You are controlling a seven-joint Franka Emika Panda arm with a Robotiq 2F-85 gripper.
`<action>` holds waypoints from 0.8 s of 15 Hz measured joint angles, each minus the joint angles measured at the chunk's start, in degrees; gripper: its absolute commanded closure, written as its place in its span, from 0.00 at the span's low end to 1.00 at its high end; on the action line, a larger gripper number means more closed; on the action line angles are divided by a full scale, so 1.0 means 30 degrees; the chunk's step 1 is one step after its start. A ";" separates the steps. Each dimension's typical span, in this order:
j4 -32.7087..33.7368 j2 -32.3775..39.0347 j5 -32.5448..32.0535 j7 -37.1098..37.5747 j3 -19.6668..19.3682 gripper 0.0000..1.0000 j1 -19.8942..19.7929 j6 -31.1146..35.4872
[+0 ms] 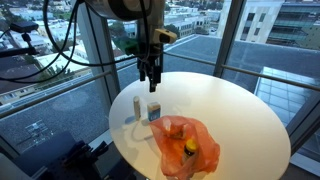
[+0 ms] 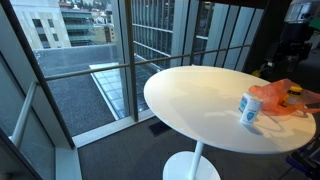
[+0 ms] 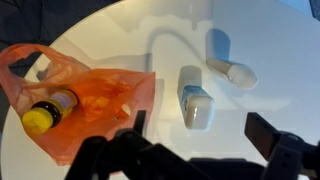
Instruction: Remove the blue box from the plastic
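The blue-and-white box (image 3: 195, 100) stands on the white round table (image 3: 120, 40), outside the orange plastic bag (image 3: 95, 98) and just beside it. It shows in both exterior views (image 1: 154, 111) (image 2: 250, 108). The orange bag (image 1: 185, 142) (image 2: 282, 97) lies crumpled on the table with a yellow-capped bottle (image 3: 45, 112) inside. My gripper (image 3: 202, 133) is open and empty. It hangs above the table (image 1: 150, 74), over the box, with a finger on each side of it in the wrist view.
A small white bottle (image 3: 232, 70) (image 1: 137, 105) sits on the table next to the box. The table edge (image 1: 125, 150) is close to these things. Glass walls and railings surround the table.
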 measured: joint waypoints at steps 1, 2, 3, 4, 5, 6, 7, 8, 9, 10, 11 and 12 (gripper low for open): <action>0.0094 -0.0384 -0.0043 -0.0511 -0.0054 0.00 -0.0062 -0.0735; 0.0181 -0.0788 -0.0149 -0.0985 -0.0104 0.00 -0.0114 -0.1434; 0.0238 -0.1178 -0.0339 -0.1387 -0.0137 0.00 -0.0163 -0.2026; 0.0276 -0.1601 -0.0531 -0.1738 -0.0159 0.00 -0.0216 -0.2593; 0.0304 -0.2028 -0.0669 -0.2054 -0.0184 0.00 -0.0263 -0.3093; 0.0333 -0.2482 -0.0719 -0.2375 -0.0225 0.00 -0.0291 -0.3596; 0.0366 -0.2926 -0.0755 -0.2631 -0.0255 0.00 -0.0330 -0.4058; 0.0393 -0.3372 -0.0796 -0.2850 -0.0280 0.00 -0.0374 -0.4453; 0.0422 -0.3779 -0.0844 -0.3039 -0.0298 0.00 -0.0421 -0.4817; 0.0446 -0.4136 -0.0902 -0.3151 -0.0311 0.00 -0.0461 -0.5100; 0.0468 -0.4450 -0.0929 -0.3248 -0.0319 0.00 -0.0500 -0.5362; 0.0478 -0.4676 -0.0930 -0.3357 -0.0343 0.00 -0.0518 -0.5593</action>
